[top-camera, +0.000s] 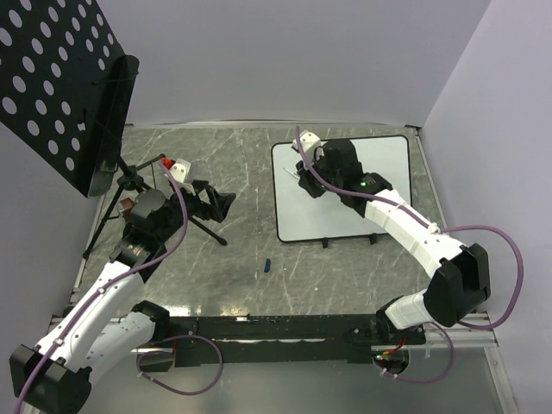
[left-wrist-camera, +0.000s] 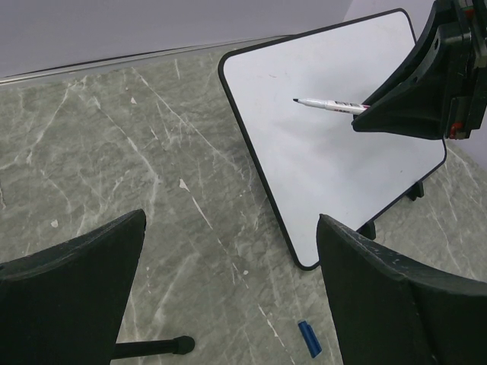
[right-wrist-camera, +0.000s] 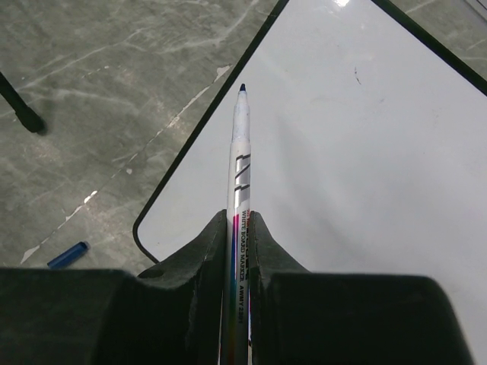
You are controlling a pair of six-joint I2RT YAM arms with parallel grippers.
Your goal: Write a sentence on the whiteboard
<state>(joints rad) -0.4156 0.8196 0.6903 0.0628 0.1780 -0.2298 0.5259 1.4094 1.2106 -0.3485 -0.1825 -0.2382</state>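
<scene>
Between the two dark fingers [right-wrist-camera: 205,258] of the right gripper [right-wrist-camera: 238,220], a slim white whiteboard marker [right-wrist-camera: 240,152] is pinched tight, with the fingers pressed against its barrel from either side. The marker sticks straight out past the fingertips, and its bare dark tip points away from the wrist. The tip sits over the whiteboard [right-wrist-camera: 365,190], just inside the board's left rim and toward its far end. The tip does not touch the surface. The whiteboard is a glossy white rectangle with a thin black rim and rounded corners. It lies on the right half of a grey marbled table [top-camera: 233,147], propped on small black feet along its near edge. Its white face shows one tiny dark fleck beyond the marker tip. A small blue cap [top-camera: 267,266] lies on the table near the board's near left corner, apart from both arms. To the left, well apart from the board, the left gripper [left-wrist-camera: 232,220] hangs above the table with its two fingers spread wide and nothing between them. It faces toward the board and the marker. Near it stand the thin black legs of a stand [top-camera: 203,226]. A black perforated panel [top-camera: 52,78] rises at the far left corner.
</scene>
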